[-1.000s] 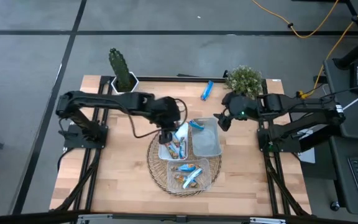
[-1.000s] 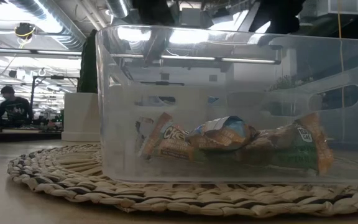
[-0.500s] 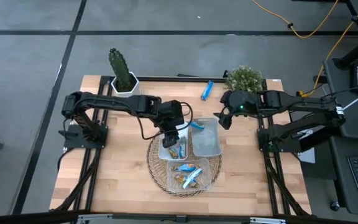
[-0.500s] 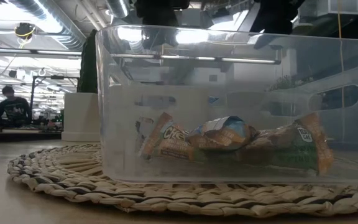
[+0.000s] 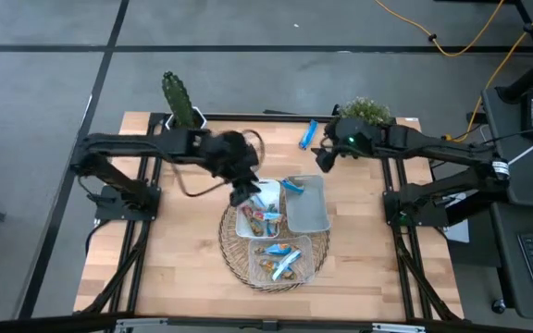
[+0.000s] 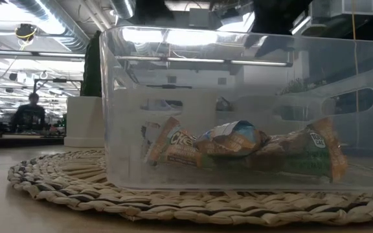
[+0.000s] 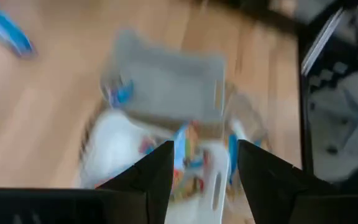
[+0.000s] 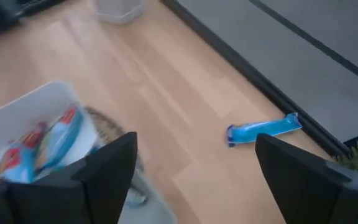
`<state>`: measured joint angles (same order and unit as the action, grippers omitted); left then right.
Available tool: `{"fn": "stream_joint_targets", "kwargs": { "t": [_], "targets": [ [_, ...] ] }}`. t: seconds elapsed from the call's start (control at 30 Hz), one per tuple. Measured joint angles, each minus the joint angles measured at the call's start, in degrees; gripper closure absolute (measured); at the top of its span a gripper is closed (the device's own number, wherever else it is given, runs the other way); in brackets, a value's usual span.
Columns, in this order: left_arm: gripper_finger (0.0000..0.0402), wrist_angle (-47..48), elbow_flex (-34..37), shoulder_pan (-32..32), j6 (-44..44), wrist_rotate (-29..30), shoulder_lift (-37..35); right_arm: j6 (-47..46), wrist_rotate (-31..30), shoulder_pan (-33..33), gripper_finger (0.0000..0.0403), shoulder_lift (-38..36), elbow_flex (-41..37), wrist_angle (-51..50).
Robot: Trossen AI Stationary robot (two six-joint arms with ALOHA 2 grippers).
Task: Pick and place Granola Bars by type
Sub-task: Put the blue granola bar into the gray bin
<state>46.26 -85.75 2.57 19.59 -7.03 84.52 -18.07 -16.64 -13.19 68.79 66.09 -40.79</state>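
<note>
On the woven mat (image 5: 234,242) at the middle of the desk (image 5: 179,250) I see three bins: a white tray (image 5: 246,225) at the left, a grey tray (image 5: 311,215) beside it on the right, and a clear bin (image 5: 280,271) nearer the front edge. My left gripper (image 5: 244,195) hangs over the far left corner of the white tray; in its wrist view the two fingers (image 7: 157,171) stand apart with nothing between them. That tray holds several Granola Bars (image 5: 266,220) in blue and red wrappers. Two or three blue bars (image 5: 283,262) lie in the clear bin, and the low view shows brownish wrappers (image 6: 232,147) resting on its floor. One blue bar (image 5: 291,185) lies across the far left corner of the grey tray.

My right gripper (image 5: 323,159) is up near the far edge of the desk, just beside a single blue bar (image 5: 308,133) lying on the bare wood close to the small bushy plant (image 5: 364,114). Its fingers (image 8: 107,168) are spread wide and empty, with that lone bar (image 8: 263,129) ahead of them. A cactus in a white pot (image 5: 180,109) stands at the far left corner. Beyond the desk, a person (image 6: 29,114) sits in the room.
</note>
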Motion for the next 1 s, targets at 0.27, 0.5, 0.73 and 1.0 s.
{"fn": "stream_joint_targets", "kwargs": {
  "t": [0.27,0.5,0.73,1.0],
  "targets": [
    [0.0236,-5.38,-0.05,-0.33,-8.6,10.58,-16.19,-2.67,4.23,-8.79,0.0076,8.08,-0.06,4.3],
    [0.0235,-5.66,-0.07,-0.31,-17.47,16.63,-24.71,-6.81,6.6,-14.63,0.0076,15.75,0.53,7.03],
    [0.0235,-4.0,-0.05,-0.02,-25.45,22.33,-26.63,-7.08,9.41,-19.46,0.0059,20.94,3.59,7.83],
    [0.0235,-3.68,0.0,3.63,-28.66,24.64,-25.95,-6.99,17.85,-25.41,0.0006,27.73,3.97,11.54]
  ]
}}
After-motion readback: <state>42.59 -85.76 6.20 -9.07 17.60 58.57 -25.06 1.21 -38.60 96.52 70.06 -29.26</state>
